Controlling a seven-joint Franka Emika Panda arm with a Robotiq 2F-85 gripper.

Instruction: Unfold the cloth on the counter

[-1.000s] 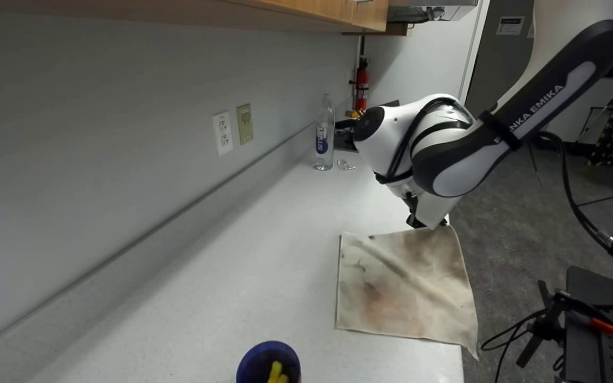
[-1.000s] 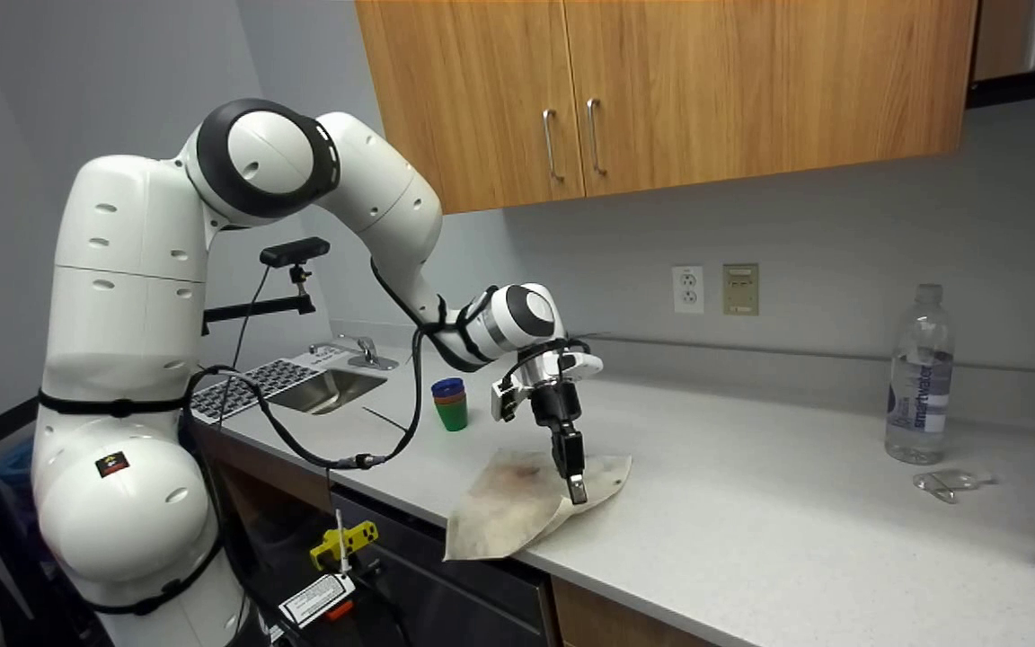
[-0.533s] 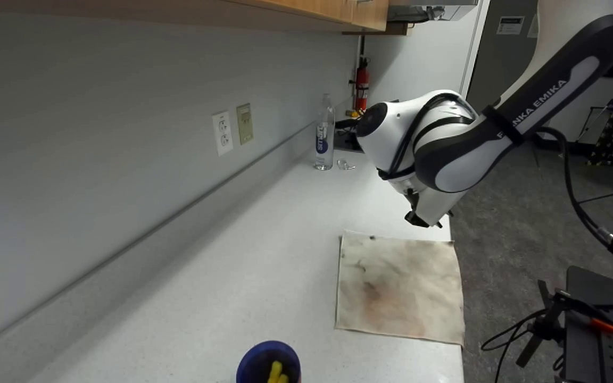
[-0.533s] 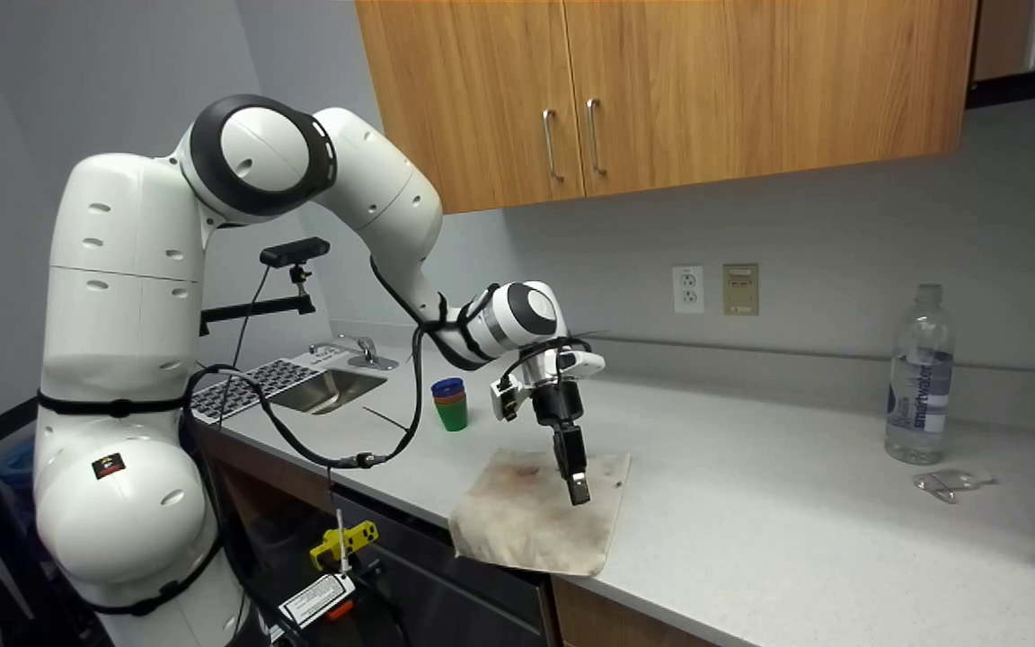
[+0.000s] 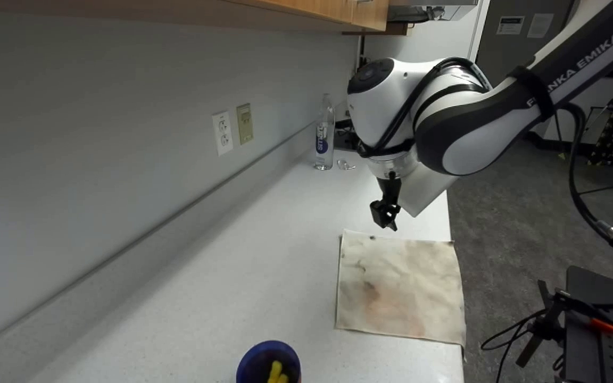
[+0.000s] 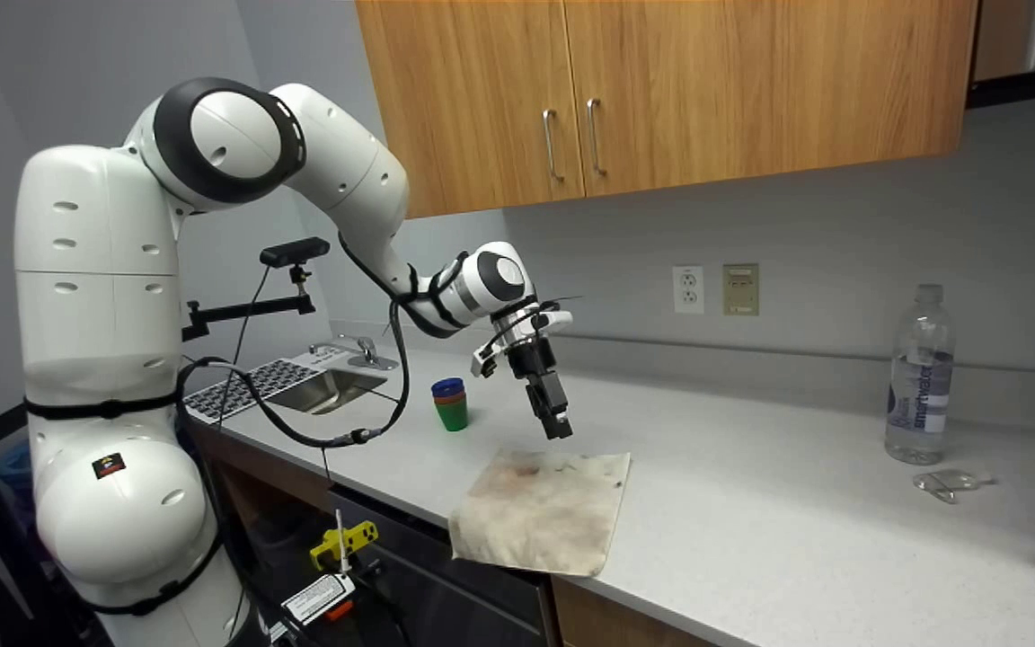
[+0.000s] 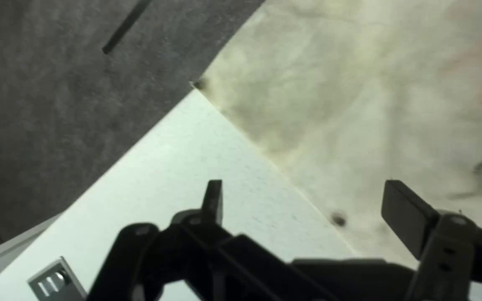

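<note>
A beige, stained cloth (image 5: 402, 287) lies spread out flat as a single square on the white counter (image 5: 221, 276). One side of it reaches the counter's front edge, and a little hangs over there, as the cloth (image 6: 544, 521) shows in an exterior view. Above the cloth's far edge hovers my gripper (image 5: 385, 219), touching nothing. In the wrist view the gripper (image 7: 302, 196) is open, its two fingers wide apart with only air between them. Below them run the border of the cloth (image 7: 349, 104) and bare counter, with a dark spot near that border.
A blue cup (image 5: 269, 361) with yellow things inside stands near; the stacked cups (image 6: 450, 404) show beside the sink (image 6: 329, 391). Farther along are a water bottle (image 6: 919, 377) and a small clear object (image 6: 953, 483). Wooden cabinets (image 6: 661, 90) hang above.
My gripper has let go of the cloth's corner and opened. The raised corner has dropped, leaving the cloth flat. The gripper has risen and shifted toward the wall side.
</note>
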